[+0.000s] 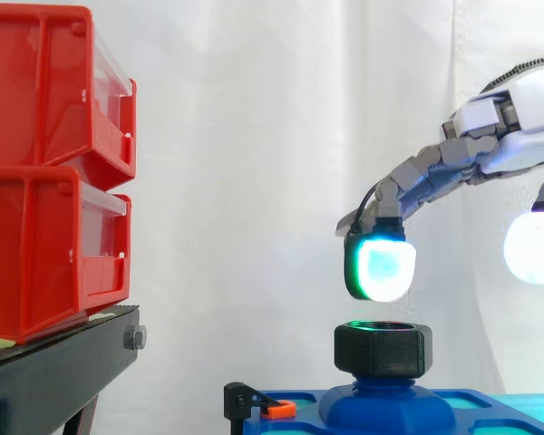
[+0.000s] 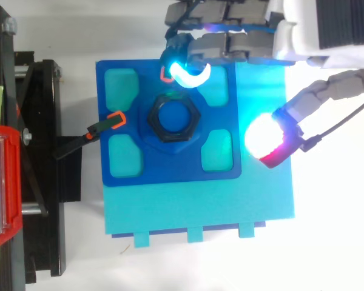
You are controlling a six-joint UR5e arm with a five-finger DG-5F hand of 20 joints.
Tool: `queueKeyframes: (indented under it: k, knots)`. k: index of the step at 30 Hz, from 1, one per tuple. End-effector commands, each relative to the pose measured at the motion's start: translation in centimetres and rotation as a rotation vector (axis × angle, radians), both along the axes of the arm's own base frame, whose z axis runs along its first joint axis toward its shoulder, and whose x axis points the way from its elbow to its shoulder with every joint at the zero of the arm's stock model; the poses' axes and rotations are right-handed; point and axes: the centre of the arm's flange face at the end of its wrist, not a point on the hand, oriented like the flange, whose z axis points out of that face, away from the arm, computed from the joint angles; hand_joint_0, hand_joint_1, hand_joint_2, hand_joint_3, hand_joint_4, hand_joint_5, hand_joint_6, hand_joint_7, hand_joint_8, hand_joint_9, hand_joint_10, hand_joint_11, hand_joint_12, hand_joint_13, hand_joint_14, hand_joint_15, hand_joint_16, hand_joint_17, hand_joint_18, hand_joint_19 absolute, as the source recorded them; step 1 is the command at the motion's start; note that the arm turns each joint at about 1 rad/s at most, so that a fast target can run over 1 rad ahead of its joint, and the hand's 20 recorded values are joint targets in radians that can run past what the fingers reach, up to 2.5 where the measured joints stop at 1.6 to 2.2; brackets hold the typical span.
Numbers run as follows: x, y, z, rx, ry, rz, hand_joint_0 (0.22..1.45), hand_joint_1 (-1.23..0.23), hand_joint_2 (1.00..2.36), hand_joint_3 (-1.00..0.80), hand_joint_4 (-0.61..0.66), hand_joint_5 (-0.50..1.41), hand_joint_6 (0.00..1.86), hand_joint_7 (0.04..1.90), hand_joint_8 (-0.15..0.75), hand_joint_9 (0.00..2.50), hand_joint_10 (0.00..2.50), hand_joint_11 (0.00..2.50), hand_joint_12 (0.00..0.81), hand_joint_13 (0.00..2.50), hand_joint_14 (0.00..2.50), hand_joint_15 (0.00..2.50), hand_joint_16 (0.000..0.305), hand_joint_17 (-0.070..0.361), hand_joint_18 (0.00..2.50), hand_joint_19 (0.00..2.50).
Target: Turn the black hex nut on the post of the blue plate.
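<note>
Hand [image 1: 453, 159] hovers spread and empty, one glowing pad [image 1: 381, 263] just above the black hex nut [image 2: 173, 118] at the middle of the blue plate [image 2: 170, 173]; closing from this off-centre stance would likely catch one flat and slip off.

Supports: cyan slab [image 2: 200, 209] and black stand [image 1: 54, 362].
The blue plate [image 2: 170, 171] covers the slab's upper-left part; red bins [image 1: 36, 181] sit on the stand.

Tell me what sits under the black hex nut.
The black hex nut rests on a raised blue collar at the middle of the blue plate. The nut hides the thread it turns on, so how far down it is screwed cannot be seen.
</note>
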Motion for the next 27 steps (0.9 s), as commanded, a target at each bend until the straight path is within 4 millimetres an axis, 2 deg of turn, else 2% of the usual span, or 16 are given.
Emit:
queueKeyframes:
  k: [1, 3, 7, 13, 22, 27]
  knots:
    - [-0.3, 0.0, 0.8, 0.000, -0.012, 0.003, 0.38, -0.72, 1.00, -0.50, 0.19, -0.26, 0.50, 0.84, 0.214, 0.25, 0.00, 0.18, 0.357, 0.20, 0.00, 0.05, 0.054, 0.122, 0.20, 0.16]
    - [-0.3, 0.0, 1.2, 0.001, -0.018, 0.003, 0.40, -0.77, 1.00, -0.50, 0.15, -0.28, 0.50, 0.80, 0.194, 0.18, 0.00, 0.14, 0.351, 0.16, 0.00, 0.05, 0.053, 0.119, 0.16, 0.18]
    - [-0.1, -0.1, 1.7, 0.009, -0.029, -0.003, 0.42, -0.77, 1.00, -0.50, 0.06, -0.30, 0.50, 0.75, 0.168, 0.06, 0.00, 0.14, 0.332, 0.05, 0.00, 0.07, 0.050, 0.113, 0.04, 0.22]
    - [1.3, 0.4, 2.3, 0.066, -0.131, -0.005, 0.39, -0.77, 1.00, -0.50, 0.06, -0.30, 0.50, 0.73, 0.177, 0.01, 0.00, 0.08, 0.345, 0.02, 0.00, 0.05, 0.054, 0.121, 0.04, 0.23]
    - [3.2, 1.5, -1.3, 0.089, -0.143, 0.005, 0.40, -0.75, 1.00, -0.50, 0.07, -0.30, 0.50, 0.74, 0.178, 0.03, 0.00, 0.10, 0.341, 0.02, 0.00, 0.04, 0.052, 0.118, 0.04, 0.23]
    - [3.5, 2.0, -1.5, 0.089, -0.156, 0.004, 0.50, -0.77, 1.00, -0.50, 0.05, -0.30, 0.50, 0.74, 0.149, 0.05, 0.00, 0.10, 0.303, 0.02, 0.00, 0.04, 0.045, 0.101, 0.02, 0.23]
